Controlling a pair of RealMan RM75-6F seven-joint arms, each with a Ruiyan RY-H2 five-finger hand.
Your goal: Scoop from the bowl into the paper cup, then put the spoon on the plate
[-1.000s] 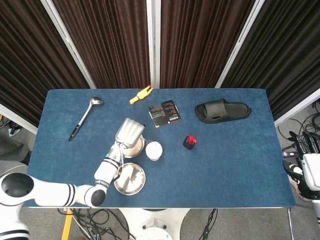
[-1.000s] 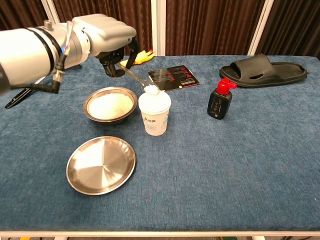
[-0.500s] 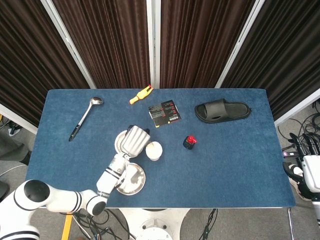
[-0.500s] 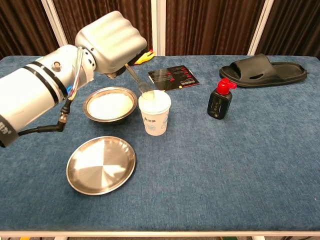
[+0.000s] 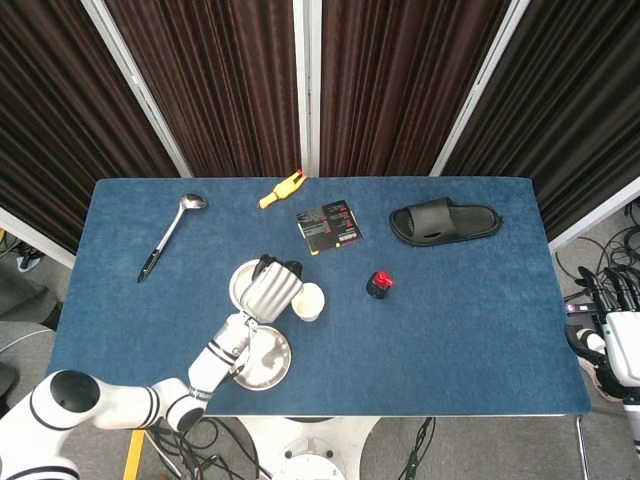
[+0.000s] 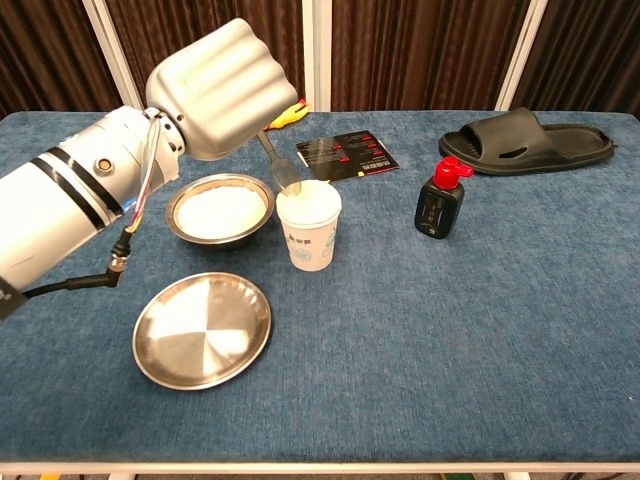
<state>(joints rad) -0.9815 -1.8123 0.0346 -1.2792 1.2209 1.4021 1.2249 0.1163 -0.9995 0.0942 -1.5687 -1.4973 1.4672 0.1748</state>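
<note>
On blue table (image 6: 480, 330), dark curtains (image 5: 230, 80) behind, left hand (image 6: 220, 88) gripping spoon (image 6: 278, 168), right hand (image 5: 622, 345) unclear.

Bowl (image 6: 219, 212) left of cup (image 6: 308, 230) — plate (image 6: 202, 330) in front of both.

The left hand (image 6: 222, 88) has a smooth silver-grey shell with ridged knuckles. Behind it runs a thick white arm (image 6: 60, 215) ringed by black bands, thin cables looping along the wrist. The right hand (image 5: 620, 345) is pale, with dark fingers, beside the table's right edge
</note>
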